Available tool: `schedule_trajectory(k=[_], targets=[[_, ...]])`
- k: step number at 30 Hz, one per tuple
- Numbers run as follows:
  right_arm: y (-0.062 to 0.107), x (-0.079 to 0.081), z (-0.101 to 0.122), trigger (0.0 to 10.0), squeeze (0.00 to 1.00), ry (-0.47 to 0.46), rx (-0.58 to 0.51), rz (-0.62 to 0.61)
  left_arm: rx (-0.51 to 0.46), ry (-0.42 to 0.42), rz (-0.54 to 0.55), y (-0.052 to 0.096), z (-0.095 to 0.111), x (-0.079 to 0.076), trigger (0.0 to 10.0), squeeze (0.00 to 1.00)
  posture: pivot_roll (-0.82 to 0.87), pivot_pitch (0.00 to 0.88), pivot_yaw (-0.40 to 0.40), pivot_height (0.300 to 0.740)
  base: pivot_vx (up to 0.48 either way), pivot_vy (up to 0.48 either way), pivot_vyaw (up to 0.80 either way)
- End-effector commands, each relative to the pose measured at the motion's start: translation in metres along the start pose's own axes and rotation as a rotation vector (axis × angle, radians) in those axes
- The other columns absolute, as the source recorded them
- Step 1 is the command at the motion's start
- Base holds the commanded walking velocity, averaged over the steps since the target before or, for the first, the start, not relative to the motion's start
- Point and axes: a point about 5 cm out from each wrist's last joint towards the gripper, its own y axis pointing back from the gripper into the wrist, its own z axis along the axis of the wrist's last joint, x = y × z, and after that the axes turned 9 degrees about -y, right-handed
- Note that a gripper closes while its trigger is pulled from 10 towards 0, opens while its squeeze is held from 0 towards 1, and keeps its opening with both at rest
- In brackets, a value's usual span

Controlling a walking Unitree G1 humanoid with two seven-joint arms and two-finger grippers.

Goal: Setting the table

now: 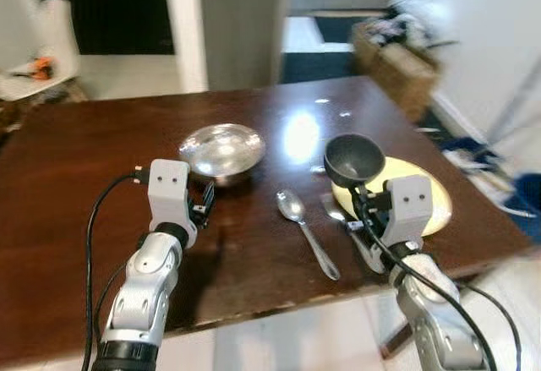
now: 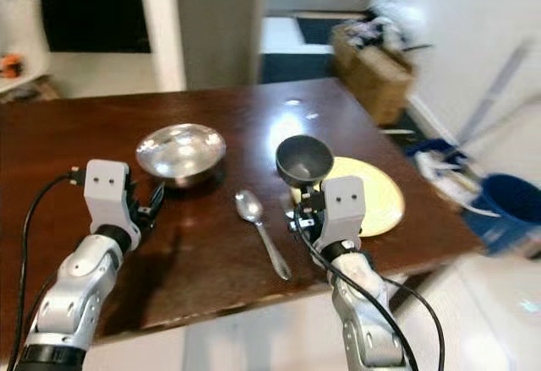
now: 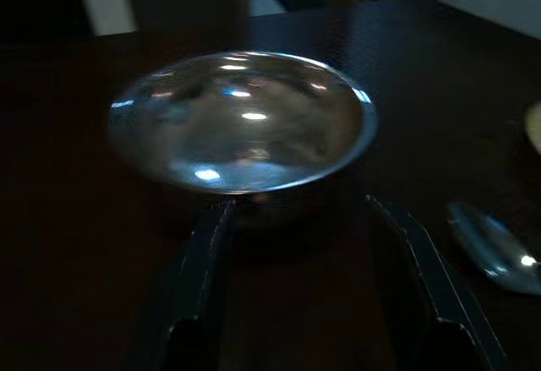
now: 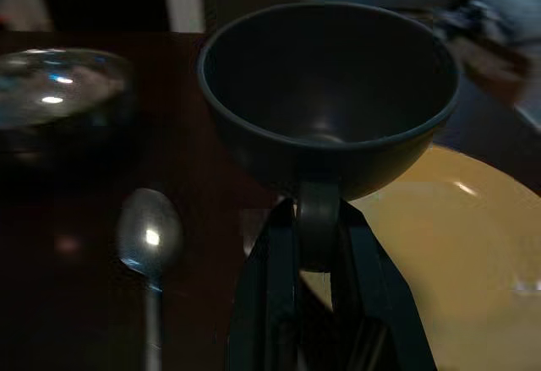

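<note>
The right gripper (image 4: 317,219) pinches the handle of a dark cup (image 4: 330,92), held above the near edge of the yellow plate (image 2: 380,198). The left gripper (image 3: 308,244), jaws spread, sits just short of the steel bowl (image 3: 241,122). A spoon (image 1: 306,227) lies between bowl and plate on the table (image 1: 76,160).

A cardboard box (image 1: 397,62) heaped with clutter is seen on the floor beyond the table. A blue bucket (image 2: 510,211) is placed by the white wall.
</note>
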Motion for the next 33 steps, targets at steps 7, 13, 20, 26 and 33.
schedule_trajectory(k=[7, 13, 20, 26, 33], targets=[[0.0008, 0.0022, -0.0047, 10.0, 0.0, -0.008, 0.014, 0.006, 0.022, 0.006, 0.001, 0.0015, -0.0061, -0.0007, 10.0, 0.0, -0.09, 0.0, 0.071, 0.74, 0.0, 0.0, -0.8], [0.0011, 0.003, -0.0049, 10.0, 0.0, -0.008, 0.014, 0.008, 0.022, 0.004, -0.005, 0.001, -0.0062, -0.0021, 10.0, 0.0, -0.09, 0.0, 0.072, 0.74, 0.0, 0.0, -0.8], [0.0012, 0.003, -0.0055, 10.0, 0.0, -0.006, 0.014, 0.009, 0.023, 0.005, -0.012, 0.0019, -0.007, -0.0042, 10.0, 0.0, -0.09, 0.0, 0.073, 0.74, 0.0, 0.0, -0.8], [0.0002, 0.0052, -0.0062, 10.0, 0.0, -0.007, 0.015, 0.018, 0.027, 0.004, -0.014, 0.0033, -0.008, -0.0044, 10.0, 0.0, -0.08, 0.0, 0.071, 0.74, 0.0, 0.0, -0.8], [-0.0006, 0.0057, -0.0058, 10.0, 0.0, -0.007, 0.012, 0.021, 0.023, 0.004, -0.018, 0.0027, -0.0069, -0.0054, 10.0, 0.0, -0.08, 0.0, 0.072, 0.74, 0.0, 0.0, -0.8]])
